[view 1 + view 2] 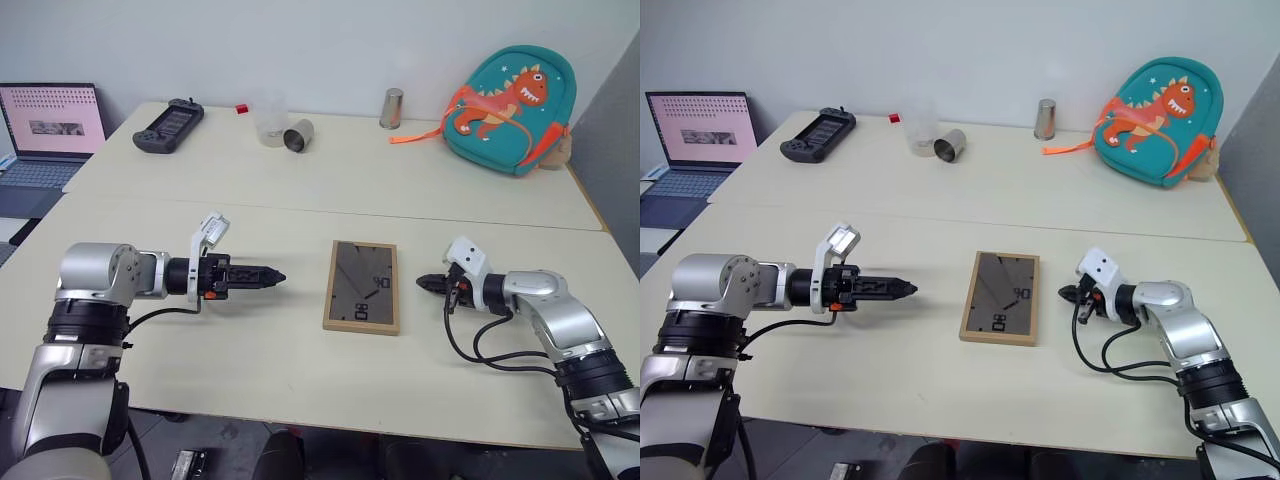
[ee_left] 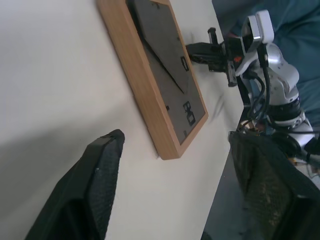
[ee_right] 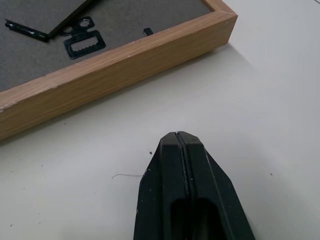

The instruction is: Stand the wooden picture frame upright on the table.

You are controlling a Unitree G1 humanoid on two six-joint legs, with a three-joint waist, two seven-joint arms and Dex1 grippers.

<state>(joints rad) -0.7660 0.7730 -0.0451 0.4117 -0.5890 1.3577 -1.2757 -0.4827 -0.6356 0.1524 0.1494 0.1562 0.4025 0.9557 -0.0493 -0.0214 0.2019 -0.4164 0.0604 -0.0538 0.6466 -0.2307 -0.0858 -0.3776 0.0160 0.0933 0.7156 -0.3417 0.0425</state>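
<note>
1. The wooden picture frame [image 1: 361, 286] lies flat on the table [image 1: 250, 360], back panel up, between the two claws and touching neither.
2. The frame's long axis runs away from the robot toward the far edge of the table. Its long sides therefore face the claws, one to each.
3. The left gripper [image 1: 268, 276] points level at the frame's left long side. In the left wrist view its fingers [image 2: 95, 180] stand wide apart with nothing between them.
4. The right gripper [image 1: 428, 284] points at the frame's right long side, fingers pressed together and empty. Seen from the right wrist, the wooden edge lies just ahead of its tip.
5. The right claw looks nearer the frame than the left, though the head views give only a rough comparison.
6. The fold-out stand on the back seems to lie flat or nearly so; I cannot tell for sure.
7. Bare tabletop surrounds the frame on all sides, so there is room to tip it up.
8. Beyond the frame, well apart from it, sit a tipped metal cup [image 1: 298, 136], an upright can [image 1: 391, 108], a handheld controller [image 1: 169, 125] and a dinosaur backpack [image 1: 508, 100]. A laptop [image 1: 48, 130] stands far off past the left claw.
9. My judgement: the lift has not begun; the open left claw is the one readier to take an edge.
</note>
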